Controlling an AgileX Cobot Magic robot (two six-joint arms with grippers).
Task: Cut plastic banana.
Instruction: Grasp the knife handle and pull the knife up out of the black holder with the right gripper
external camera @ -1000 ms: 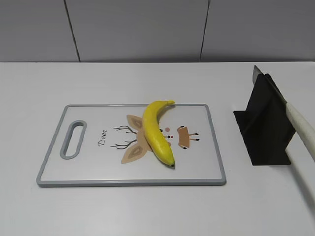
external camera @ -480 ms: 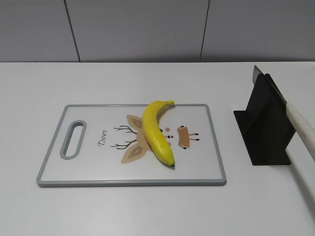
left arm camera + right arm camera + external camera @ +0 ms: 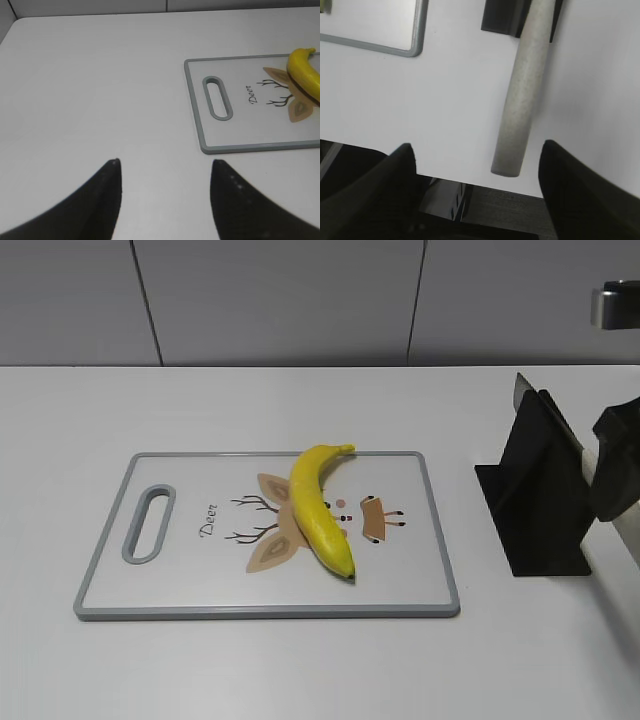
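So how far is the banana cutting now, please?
Nothing is cut yet: the banana lies whole on the cutting board. In hand: the right gripper, open, hangs over the handle of the knife, which sits in its stand. Grasping and cutting remain. The left gripper hangs open, away.

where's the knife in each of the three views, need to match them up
Exterior view: the knife sits in the black holder at the right edge; its blade tip shows, the handle partly hidden behind the right gripper.
Left wrist view: not in it.
Right wrist view: its pale speckled handle runs from the holder at top down the centre.
Shared landmark: the grey-rimmed cutting board.
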